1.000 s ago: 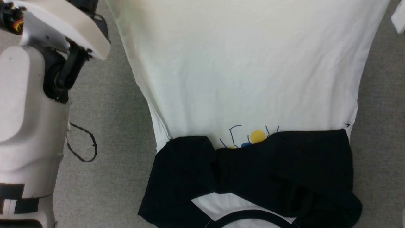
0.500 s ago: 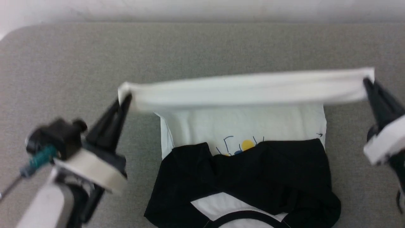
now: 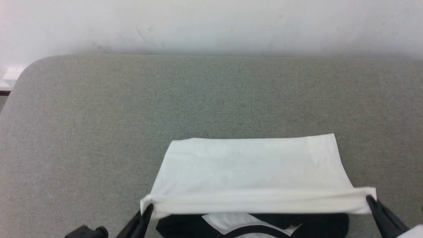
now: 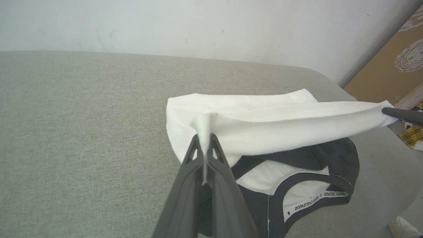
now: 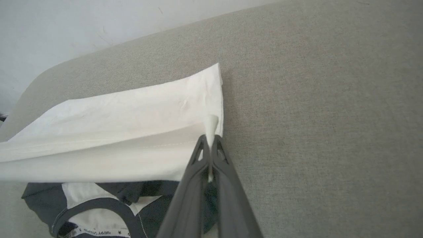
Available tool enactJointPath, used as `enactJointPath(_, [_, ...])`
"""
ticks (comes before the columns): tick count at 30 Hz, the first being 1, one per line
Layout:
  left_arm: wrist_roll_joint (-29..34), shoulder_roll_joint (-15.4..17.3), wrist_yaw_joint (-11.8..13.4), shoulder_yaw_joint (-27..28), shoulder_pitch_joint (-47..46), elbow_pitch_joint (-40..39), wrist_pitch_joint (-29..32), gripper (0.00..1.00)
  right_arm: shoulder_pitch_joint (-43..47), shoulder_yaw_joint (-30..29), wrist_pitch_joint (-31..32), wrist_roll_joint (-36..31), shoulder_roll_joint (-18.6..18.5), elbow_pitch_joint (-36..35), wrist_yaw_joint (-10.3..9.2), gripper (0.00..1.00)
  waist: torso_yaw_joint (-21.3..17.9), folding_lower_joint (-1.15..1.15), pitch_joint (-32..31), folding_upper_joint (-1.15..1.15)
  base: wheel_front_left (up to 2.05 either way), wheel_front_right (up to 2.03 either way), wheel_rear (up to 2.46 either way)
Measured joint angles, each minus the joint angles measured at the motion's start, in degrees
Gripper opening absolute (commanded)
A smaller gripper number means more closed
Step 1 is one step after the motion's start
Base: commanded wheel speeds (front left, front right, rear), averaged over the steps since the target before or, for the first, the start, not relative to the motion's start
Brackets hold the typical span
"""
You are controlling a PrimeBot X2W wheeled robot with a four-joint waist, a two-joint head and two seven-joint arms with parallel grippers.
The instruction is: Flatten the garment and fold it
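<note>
Prob. a plain indoor work room, more a lab or test space than a home. The counter (image 3: 82, 109) is wide, covered w/ grey woven fabric, has rounded corners, and reaches up to a bare white wall (image 3: 211, 23) that carries small scuffs and marks. In the left wrist view, past the counter's rounded end, a brown board (image 4: 393, 66) w/ a white swirl print stands by the wall, and a yellow checked cloth (image 4: 411, 136) lies lower, near it. Which kind of lab exactly, I cannot tell
</note>
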Motion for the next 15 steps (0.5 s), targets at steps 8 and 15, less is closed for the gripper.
enactJointPath(8, [-2.4,0.2,-0.7,-2.1,3.7,1.7,1.7,0.0,5.2,0.4,0.1,-1.6,0.2,0.2,0.0,0.0,-0.2,0.01,-1.5,0.0,0.0,0.0,0.0])
enactJointPath(15, [-3.8,-0.3,-3.0,-6.4,1.0,9.5,7.0,0.0,4.7,4.1,0.2,-4.3,0.4,4.8,0.0,0.0,-0.1,0.01,-2.3,0.0,0.0,0.0,0.0])
